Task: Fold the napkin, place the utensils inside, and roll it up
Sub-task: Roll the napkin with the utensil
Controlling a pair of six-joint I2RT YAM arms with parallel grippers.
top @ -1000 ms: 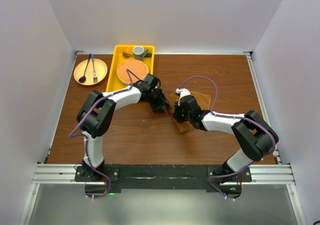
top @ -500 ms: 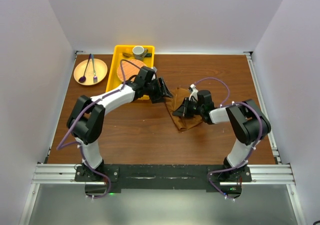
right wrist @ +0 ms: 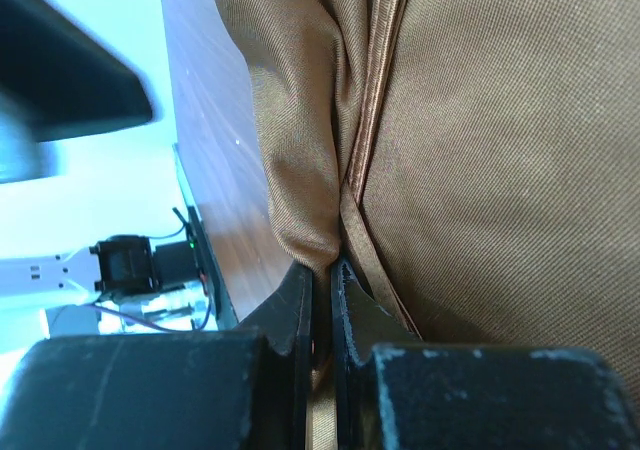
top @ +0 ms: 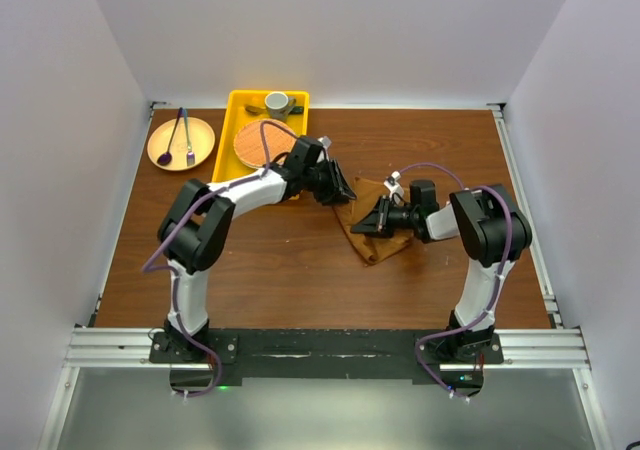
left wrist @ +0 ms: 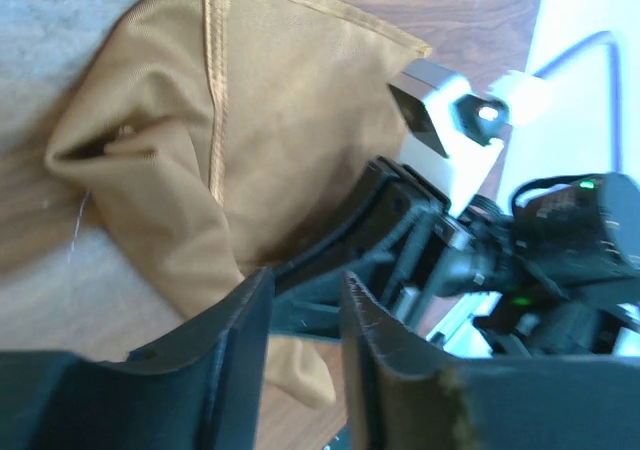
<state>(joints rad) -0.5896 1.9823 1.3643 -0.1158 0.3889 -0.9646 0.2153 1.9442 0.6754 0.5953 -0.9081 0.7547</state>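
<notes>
The job is early, by my reading: the napkin (top: 373,240) lies on the counter (top: 260,265) right of centre, nearer and to the right of the yellow tray (top: 228,135), bunched into a loose, uneven heap with one hemmed edge turned over, not a flat, clean fold. Folding looks like the step in hand. No cream spoon lies on or in the cloth, and I cannot pick it out anywhere in the overhead view, so loading it and rolling are both left to do. The right claw (right wrist: 322,270) is closed tight on a gathered pleat and hem of the napkin, holding it just above the wood. The left claw (left wrist: 305,288), at the far left edge of the cloth, stands partly open with a narrow gap. Cloth shows in that gap, but I cannot tell whether it is pinched.
</notes>
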